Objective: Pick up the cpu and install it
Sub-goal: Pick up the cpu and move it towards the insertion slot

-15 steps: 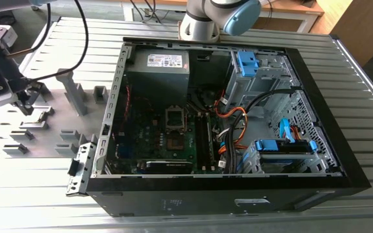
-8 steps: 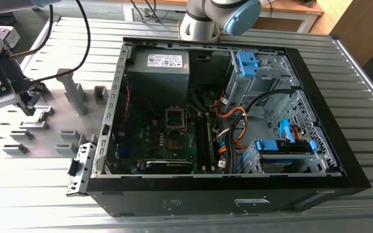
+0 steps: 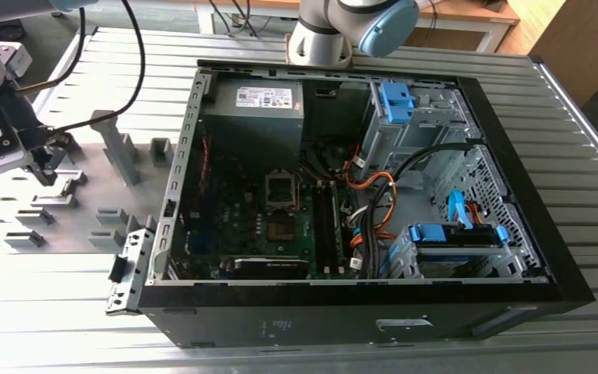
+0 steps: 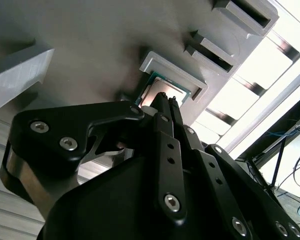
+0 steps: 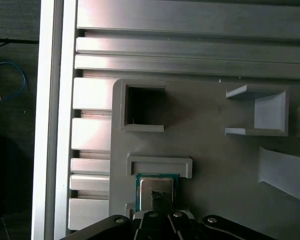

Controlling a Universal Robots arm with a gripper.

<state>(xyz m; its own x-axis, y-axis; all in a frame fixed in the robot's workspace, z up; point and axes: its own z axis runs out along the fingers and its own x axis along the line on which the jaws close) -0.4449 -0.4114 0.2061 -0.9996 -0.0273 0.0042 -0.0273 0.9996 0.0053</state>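
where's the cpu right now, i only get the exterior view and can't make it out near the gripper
Observer: In the first wrist view the cpu lies flat in a grey U-shaped holder, silvery top up.
Operator: is it off the holder
Observer: No. In both wrist views it sits in the holder, the gripper tip at its top face; contact I cannot tell.
Operator: what's beside it
Observer: A square pocket block, apart from the holder, in the first wrist view.

Exterior view unevenly bright; computer case (image 3: 361, 312) interior shadowed. Glare whitens the table (image 4: 264, 80) slats in the second wrist view.
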